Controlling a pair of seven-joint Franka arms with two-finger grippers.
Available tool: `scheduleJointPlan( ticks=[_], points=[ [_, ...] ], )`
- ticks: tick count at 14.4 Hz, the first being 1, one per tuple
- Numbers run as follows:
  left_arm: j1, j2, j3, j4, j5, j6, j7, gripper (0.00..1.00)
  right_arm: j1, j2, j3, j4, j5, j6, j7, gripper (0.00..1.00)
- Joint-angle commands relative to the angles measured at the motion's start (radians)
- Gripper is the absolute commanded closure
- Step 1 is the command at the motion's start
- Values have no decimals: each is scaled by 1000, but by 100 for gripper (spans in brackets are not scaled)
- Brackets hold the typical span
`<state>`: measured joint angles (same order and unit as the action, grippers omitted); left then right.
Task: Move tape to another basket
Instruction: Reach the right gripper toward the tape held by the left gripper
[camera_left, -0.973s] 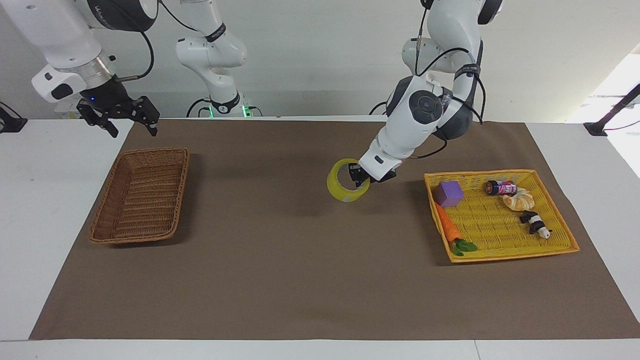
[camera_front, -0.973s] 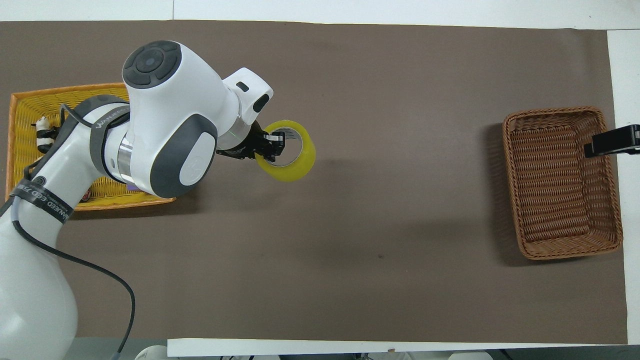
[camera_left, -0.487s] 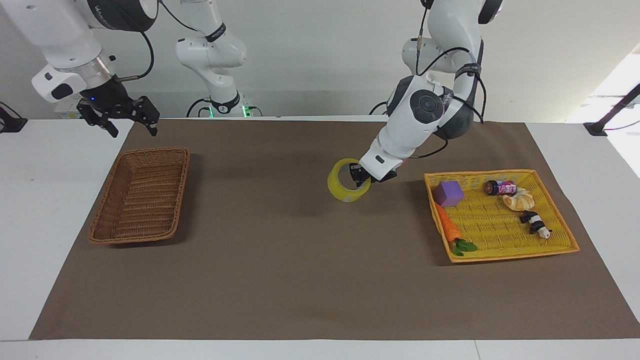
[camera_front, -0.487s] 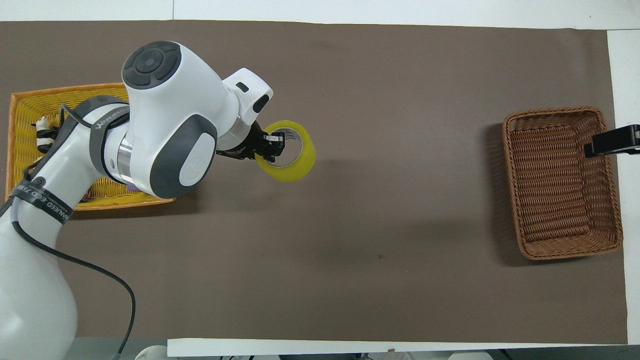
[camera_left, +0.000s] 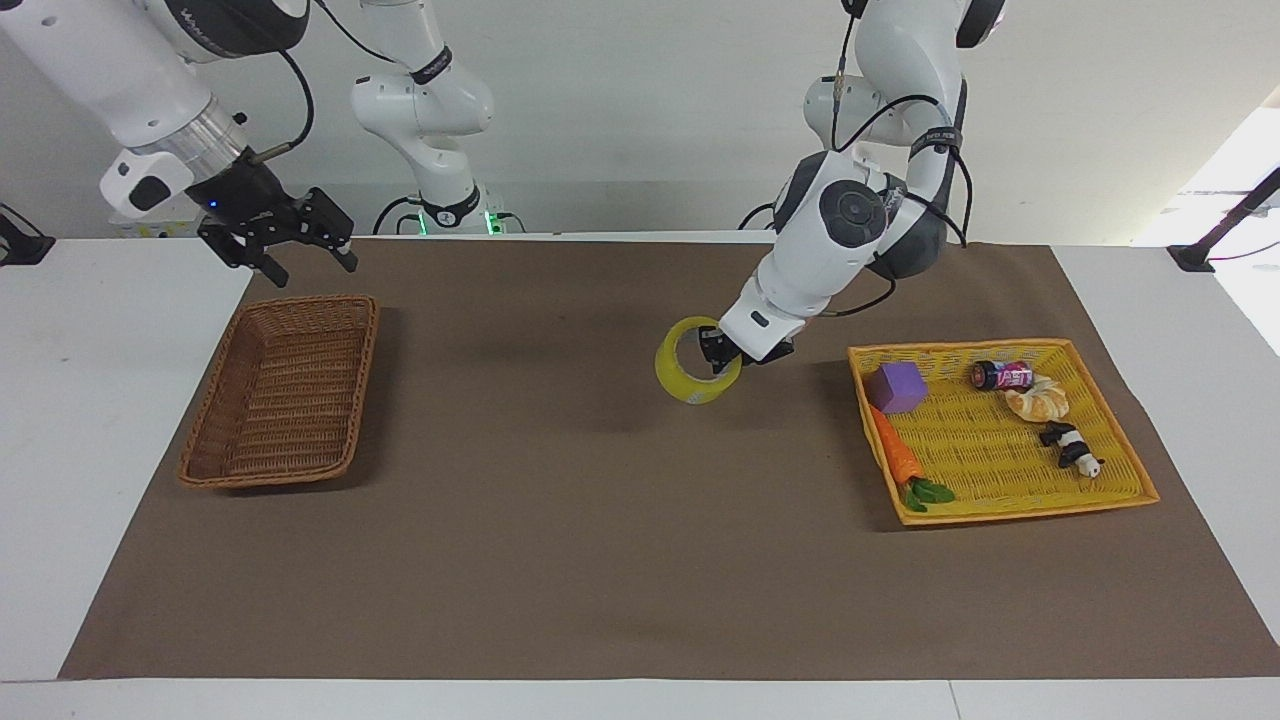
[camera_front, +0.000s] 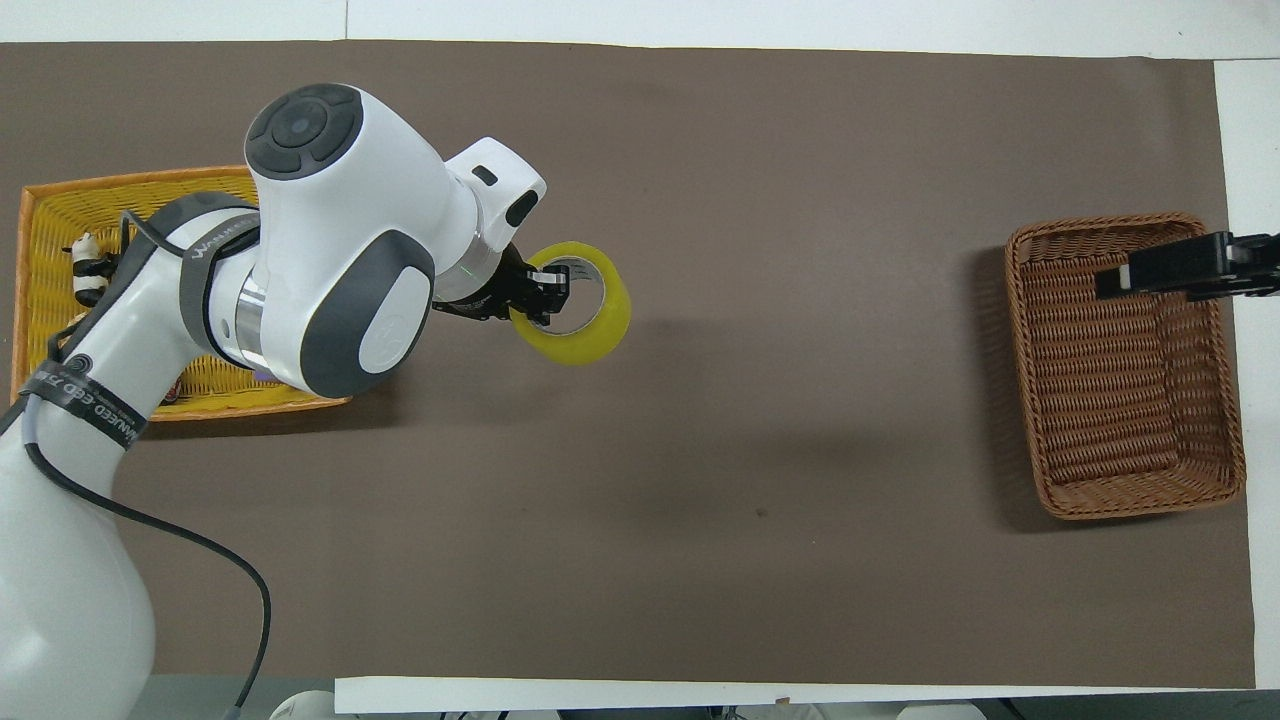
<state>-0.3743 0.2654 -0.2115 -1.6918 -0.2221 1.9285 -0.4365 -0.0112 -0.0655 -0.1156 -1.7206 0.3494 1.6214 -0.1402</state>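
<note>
Yellow translucent tape (camera_left: 697, 374) hangs in the air over the brown mat (camera_left: 600, 560) near the middle of the tabletop (camera_left: 90, 420), clamped by the left pincer (camera_left: 716, 357), whose fingers are pressed together on the wall of the roll, one inside the grey-white core and one outside. The roll is tilted, its open hole facing partly upward, and its shadow lies on the mat beneath it. The left arm reaches in from its own end of the tabletop, passing above the shallow yellow tray (camera_left: 1120, 490), which lies toward that end and holds a purple block (camera_left: 896, 387), a toy carrot (camera_left: 897, 457), a small can (camera_left: 1001, 376), a pastry (camera_left: 1037, 402) and a small black-and-white figure (camera_left: 1071, 449). The dark brown wicker basket (camera_left: 205, 455) sits toward the right arm's end of the mat, well apart from the tape, with nothing in it. The right pincer (camera_left: 305, 266) hangs with its fingers spread apart above the basket, touching nothing.
</note>
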Motion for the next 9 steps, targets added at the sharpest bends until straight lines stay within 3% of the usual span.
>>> scheduleJointPlan(
  ticks=[1,4,6,9],
  points=[
    [-5,-35,9,-31,-17,17,-5,100,-26,47,2,-65,211,46,20,0],
    [-6,-35,9,-31,-17,15,-4,100,-9,108,5,-146,439,148,27,0],
    [-8,-35,9,-31,-17,14,-4,100,51,162,4,-183,628,216,33,0],
    [-14,-35,7,-31,-17,18,-2,100,193,208,4,-235,787,381,51,0]
  ],
)
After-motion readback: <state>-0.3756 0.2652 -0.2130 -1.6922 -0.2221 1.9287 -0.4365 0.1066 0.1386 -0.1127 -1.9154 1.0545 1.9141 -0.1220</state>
